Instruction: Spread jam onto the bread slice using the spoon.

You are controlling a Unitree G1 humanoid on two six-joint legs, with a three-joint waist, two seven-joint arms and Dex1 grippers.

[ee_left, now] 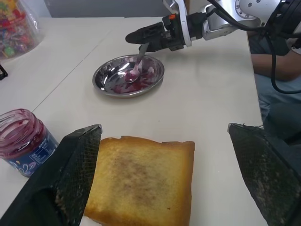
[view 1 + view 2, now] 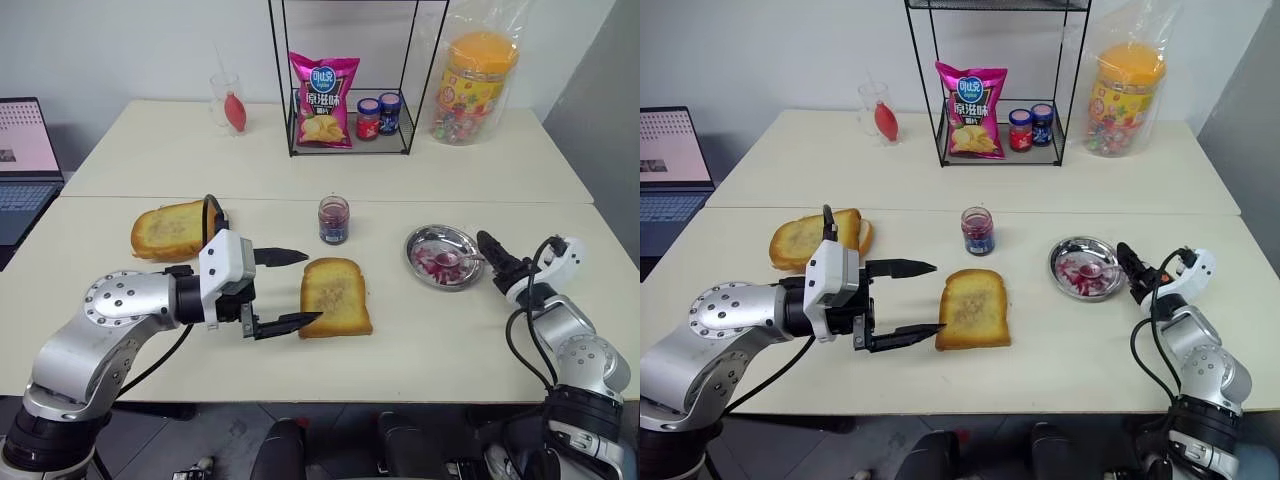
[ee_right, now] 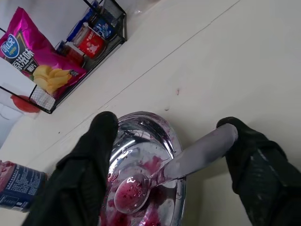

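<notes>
The bread slice [image 2: 335, 297] lies flat on the table's near middle. My left gripper [image 2: 310, 288] is open at the slice's left edge, one finger on each side of that corner; in the left wrist view its fingers [image 1: 75, 179] frame the slice [image 1: 143, 181]. The jam shows in the open blue-labelled jar [image 2: 334, 219] behind the slice and is smeared in the steel dish [image 2: 415, 250]. The spoon [image 3: 174, 167] rests in the dish with jam in its bowl. My right gripper [image 3: 165, 125] is open at the dish's right rim, straddling the spoon handle, whose end touches one finger [image 3: 244, 146].
Other toast slices [image 2: 170, 230] are piled at the left. A wire rack [image 2: 350, 150] at the back holds a chips bag [image 2: 322, 100] and two small lidded jars [image 2: 378, 118]. A candy jar [image 2: 475, 88], a cup [image 2: 228, 105] and a laptop [image 2: 25, 150] stand around.
</notes>
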